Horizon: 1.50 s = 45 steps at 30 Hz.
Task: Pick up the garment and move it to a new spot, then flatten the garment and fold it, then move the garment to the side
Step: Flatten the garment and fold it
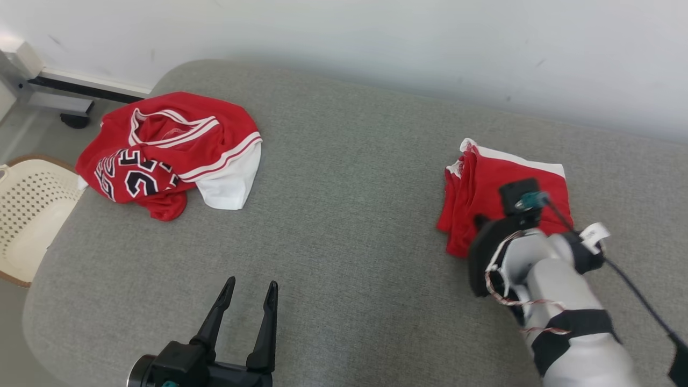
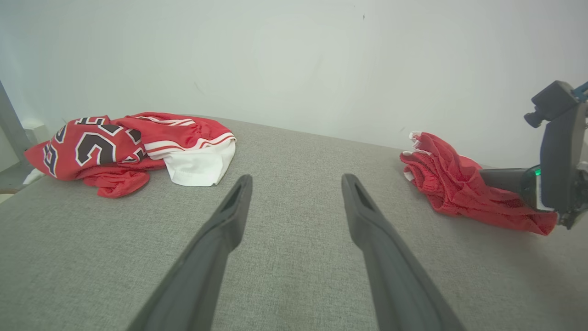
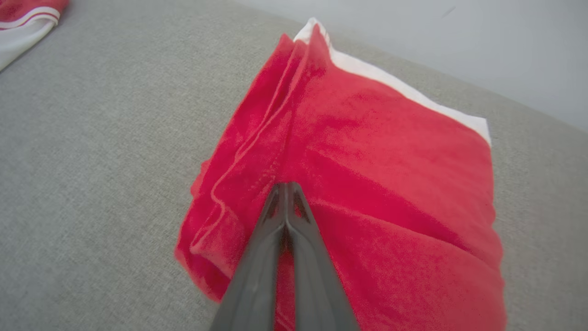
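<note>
The garment (image 1: 502, 174) is red with a white edge and lies folded at the right of the grey cushioned surface (image 1: 349, 226). In the right wrist view it (image 3: 376, 151) spreads under my right gripper (image 3: 285, 187), whose fingers are pressed together with the tips on the cloth near a fold. No fabric shows between them. From the left wrist view the garment (image 2: 448, 184) has that gripper's dark finger lying on it. My left gripper (image 1: 251, 286) is open at the near edge over bare cushion, its jaws (image 2: 296, 180) spread with nothing between them.
A crumpled red and white jersey (image 1: 161, 150) with black numbers lies at the far left of the cushion. A cream perforated basket (image 1: 27, 215) stands off the left edge. A pale wall runs along the back.
</note>
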### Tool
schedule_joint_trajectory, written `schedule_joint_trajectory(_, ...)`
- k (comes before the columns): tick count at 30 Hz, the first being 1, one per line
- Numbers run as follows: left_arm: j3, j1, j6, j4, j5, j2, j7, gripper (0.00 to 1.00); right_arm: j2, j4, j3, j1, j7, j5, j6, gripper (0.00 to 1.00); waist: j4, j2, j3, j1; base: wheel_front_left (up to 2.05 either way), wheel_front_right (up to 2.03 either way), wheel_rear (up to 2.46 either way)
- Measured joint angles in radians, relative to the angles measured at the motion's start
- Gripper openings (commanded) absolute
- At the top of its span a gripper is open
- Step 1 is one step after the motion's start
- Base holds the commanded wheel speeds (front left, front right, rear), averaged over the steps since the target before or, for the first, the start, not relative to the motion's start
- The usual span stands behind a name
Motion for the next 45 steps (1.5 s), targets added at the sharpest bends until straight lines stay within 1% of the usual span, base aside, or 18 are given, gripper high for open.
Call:
schedule_joint_trajectory(4,0.003,0.000,-0.001,0.005,0.000,-0.002,0.000,1.00,0.009,0.042,0.091,0.002,0.001,0.033,0.000,0.00,0.014,0.0000,-0.005,0.0000,0.00,0.00,0.00)
schedule_joint_trajectory(8,0.009,0.005,-0.001,0.008,0.000,-0.003,0.000,1.00,0.009,0.049,0.187,0.007,-0.005,0.100,0.000,0.00,0.018,0.0000,-0.017,0.0000,0.00,0.00,0.00)
schedule_joint_trajectory(12,0.017,0.017,0.000,0.008,0.000,-0.002,0.000,1.00,0.010,0.048,0.254,0.027,-0.001,0.164,0.000,0.00,0.010,0.0000,-0.027,-0.0001,0.00,0.00,0.00)
schedule_joint_trajectory(15,0.021,0.017,0.001,0.007,0.004,-0.001,0.000,1.00,0.010,0.011,0.275,0.029,-0.021,0.224,0.000,0.00,0.000,0.0000,-0.035,-0.0001,0.00,0.00,0.00)
schedule_joint_trajectory(16,0.025,0.018,0.003,0.007,0.004,0.000,0.000,1.00,0.010,-0.007,0.270,0.032,-0.037,0.233,0.000,0.35,-0.004,0.0000,-0.039,-0.0001,0.00,0.00,0.00)
schedule_joint_trajectory(17,0.025,0.018,0.003,0.007,0.004,0.000,0.000,1.00,0.010,-0.007,0.270,0.032,-0.037,0.233,0.000,0.99,-0.004,0.0000,-0.039,-0.0001,0.00,0.00,0.00)
schedule_joint_trajectory(19,0.035,0.021,0.008,0.002,0.004,0.003,0.000,1.00,0.012,-0.049,0.246,0.044,-0.066,0.249,0.000,1.00,-0.016,0.0000,-0.045,-0.0001,0.00,0.00,0.00)
schedule_joint_trajectory(24,0.059,0.044,0.019,-0.005,0.003,0.013,0.000,1.00,0.010,-0.191,0.158,0.118,-0.143,0.232,0.000,1.00,-0.059,0.0000,-0.061,-0.0001,0.00,0.00,0.00)
schedule_joint_trajectory(27,0.083,0.059,0.030,-0.019,0.003,0.019,0.000,1.00,0.010,-0.321,0.098,0.196,-0.185,0.213,0.000,1.00,-0.089,0.0000,-0.072,-0.0001,0.00,0.00,0.00)
schedule_joint_trajectory(29,0.101,0.067,0.034,-0.034,0.007,0.025,0.000,1.00,0.009,-0.431,0.065,0.256,-0.237,0.178,0.000,1.00,-0.112,0.0000,-0.079,-0.0001,0.00,0.00,0.00)
schedule_joint_trajectory(32,0.135,0.081,0.039,-0.068,0.027,0.028,0.000,1.00,0.010,-0.575,-0.007,0.359,-0.276,0.184,0.000,1.00,-0.150,0.0000,-0.087,-0.0002,0.00,0.00,0.00)
schedule_joint_trajectory(35,0.170,0.101,0.043,-0.090,0.035,0.024,0.000,1.00,0.008,-0.680,-0.057,0.462,-0.300,0.186,0.000,1.00,-0.189,0.0000,-0.093,-0.0002,0.00,0.00,0.00)
schedule_joint_trajectory(38,0.184,0.105,0.025,-0.105,0.063,0.019,0.000,1.00,0.011,-0.748,-0.097,0.542,-0.334,0.204,0.000,1.00,-0.226,0.0000,-0.099,-0.0002,0.00,0.00,0.00)
schedule_joint_trajectory(41,0.213,0.125,0.015,-0.099,0.067,0.012,0.000,1.00,0.008,-0.769,-0.141,0.606,-0.359,0.221,0.000,1.00,-0.259,0.0000,-0.106,-0.0002,0.00,0.00,0.00)
schedule_joint_trajectory(45,0.249,0.135,-0.002,-0.090,0.067,-0.002,0.000,1.00,0.010,-0.761,-0.129,0.644,-0.387,0.216,0.000,1.00,-0.295,0.0000,-0.119,-0.0002,0.00,0.00,0.00)
